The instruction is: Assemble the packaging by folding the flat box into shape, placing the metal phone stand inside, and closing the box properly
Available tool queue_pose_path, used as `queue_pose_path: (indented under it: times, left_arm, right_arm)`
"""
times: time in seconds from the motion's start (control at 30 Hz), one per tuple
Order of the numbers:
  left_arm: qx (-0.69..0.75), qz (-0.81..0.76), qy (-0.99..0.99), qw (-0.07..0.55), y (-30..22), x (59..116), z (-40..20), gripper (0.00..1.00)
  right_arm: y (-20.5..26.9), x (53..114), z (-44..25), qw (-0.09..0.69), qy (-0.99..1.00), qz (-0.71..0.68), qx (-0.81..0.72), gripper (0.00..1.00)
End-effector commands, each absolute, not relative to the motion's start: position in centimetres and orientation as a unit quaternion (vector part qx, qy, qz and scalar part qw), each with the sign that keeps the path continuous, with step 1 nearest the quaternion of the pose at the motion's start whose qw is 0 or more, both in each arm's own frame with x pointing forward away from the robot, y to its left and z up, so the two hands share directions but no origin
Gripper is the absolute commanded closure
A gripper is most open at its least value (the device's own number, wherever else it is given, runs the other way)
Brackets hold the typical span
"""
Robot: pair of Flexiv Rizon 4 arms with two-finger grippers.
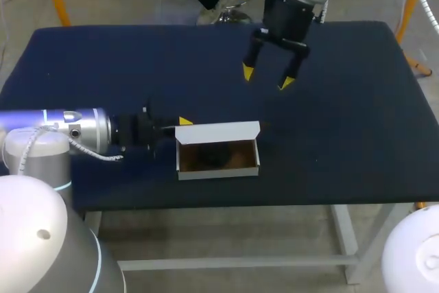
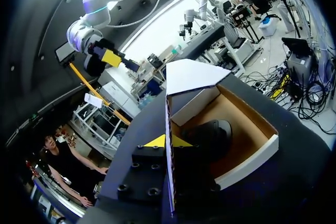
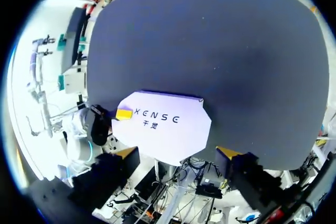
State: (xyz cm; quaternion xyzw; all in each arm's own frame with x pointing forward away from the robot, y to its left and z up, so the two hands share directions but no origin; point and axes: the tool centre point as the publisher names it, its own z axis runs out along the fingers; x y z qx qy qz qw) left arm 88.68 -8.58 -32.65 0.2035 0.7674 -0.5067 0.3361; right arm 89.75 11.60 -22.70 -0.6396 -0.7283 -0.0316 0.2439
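Yellow-tipped left gripper point(image 2: 169, 141) is clamped on the left edge of the white box's raised lid, one finger inside and one outside; the dark phone stand point(image 2: 210, 137) lies on the box floor just beside the inner finger. Box sits open on the dark blue table point(image 1: 343, 128), its lid flap point(image 1: 218, 132) standing up along its far side. Right gripper point(image 1: 269, 77) hangs above the table beyond the box, well apart from it, jaws spread wide; in the right wrist view the raised flap screens the box interior.
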Motion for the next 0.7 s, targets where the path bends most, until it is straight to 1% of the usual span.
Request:
queue_pose_path:
  times: [0.03, 0.33, 0.7]
  left_arm:
    - [0.203, -0.504, 0.764, 0.348, -8.7, 88.2, -32.9, 1.00]
    - [0.218, -0.488, 0.762, 0.365, -9.1, 88.1, -33.3, 1.00]
    - [0.235, -0.480, 0.754, 0.382, -9.1, 88.1, -33.8, 1.00]
  right_arm:
    - [10.9, 89.9, -23.3, 0.275, -0.710, -0.023, -0.648, 0.00]
    - [10.9, 88.2, -24.4, 0.307, -0.650, -0.002, -0.695, 0.00]
    - [10.8, 88.0, -24.4, 0.308, -0.649, -0.002, -0.696, 0.00]
